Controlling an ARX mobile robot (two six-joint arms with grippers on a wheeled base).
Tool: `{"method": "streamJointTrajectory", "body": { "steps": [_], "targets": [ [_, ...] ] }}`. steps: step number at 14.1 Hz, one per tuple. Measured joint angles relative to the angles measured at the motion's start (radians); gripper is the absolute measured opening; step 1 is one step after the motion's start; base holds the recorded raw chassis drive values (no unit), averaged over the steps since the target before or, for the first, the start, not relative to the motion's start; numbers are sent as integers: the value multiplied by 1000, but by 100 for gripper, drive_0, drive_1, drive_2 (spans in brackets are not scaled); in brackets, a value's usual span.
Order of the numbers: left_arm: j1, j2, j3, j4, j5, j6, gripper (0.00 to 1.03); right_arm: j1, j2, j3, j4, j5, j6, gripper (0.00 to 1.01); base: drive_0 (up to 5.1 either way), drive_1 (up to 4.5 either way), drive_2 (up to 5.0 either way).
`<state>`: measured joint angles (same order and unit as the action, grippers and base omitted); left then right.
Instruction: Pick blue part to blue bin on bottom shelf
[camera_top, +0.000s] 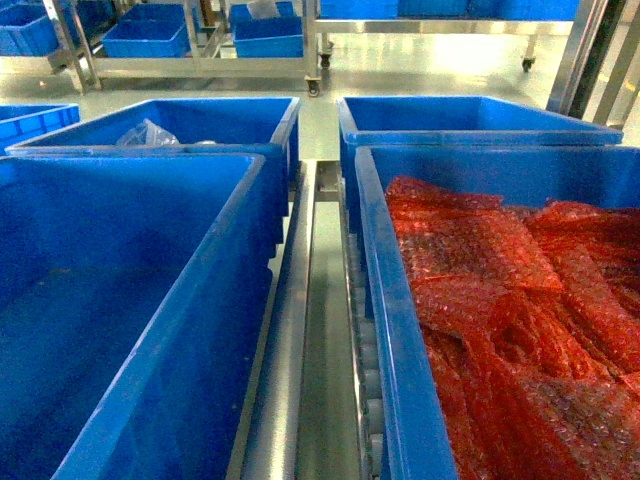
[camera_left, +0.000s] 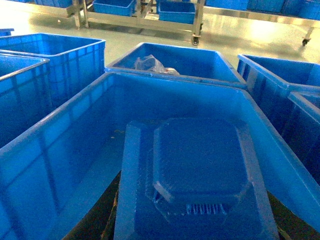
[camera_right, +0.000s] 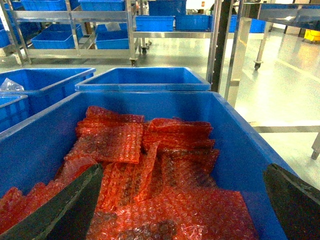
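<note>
The blue part (camera_left: 200, 170), a dark-blue blocky piece with an octagonal raised face and a small ribbed slot, fills the lower middle of the left wrist view. My left gripper (camera_left: 195, 227) is shut on it, with dark fingers (camera_left: 97, 222) showing at either side. The part hangs over the inside of the blue bin (camera_left: 65, 145), whose floor looks bare. In the head view that bin (camera_top: 215, 270) is at the left on the bottom shelf rails (camera_top: 290, 340); neither gripper shows there. My right gripper (camera_right: 185, 200) is open, its fingers (camera_right: 75, 205) wide apart over red bubble wrap.
A like bin (camera_top: 385, 300) filled with red bubble wrap (camera_right: 150, 165) stands to the right, across a roller rail (camera_top: 368, 385). Behind the blue bin is a bin with clear plastic bags (camera_top: 150, 133). More blue bins and steel racks on castors (camera_top: 314, 85) stand farther back.
</note>
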<state>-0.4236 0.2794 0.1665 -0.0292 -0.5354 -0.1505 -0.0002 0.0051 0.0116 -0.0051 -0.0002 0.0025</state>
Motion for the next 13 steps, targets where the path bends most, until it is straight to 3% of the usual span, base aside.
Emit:
{"method": "streamJointTrajectory", "body": {
  "steps": [13],
  "targets": [
    [0, -1, 0, 0, 0, 0, 43, 0, 0, 0, 0, 0, 0, 98, 5, 400, -391]
  ]
}}
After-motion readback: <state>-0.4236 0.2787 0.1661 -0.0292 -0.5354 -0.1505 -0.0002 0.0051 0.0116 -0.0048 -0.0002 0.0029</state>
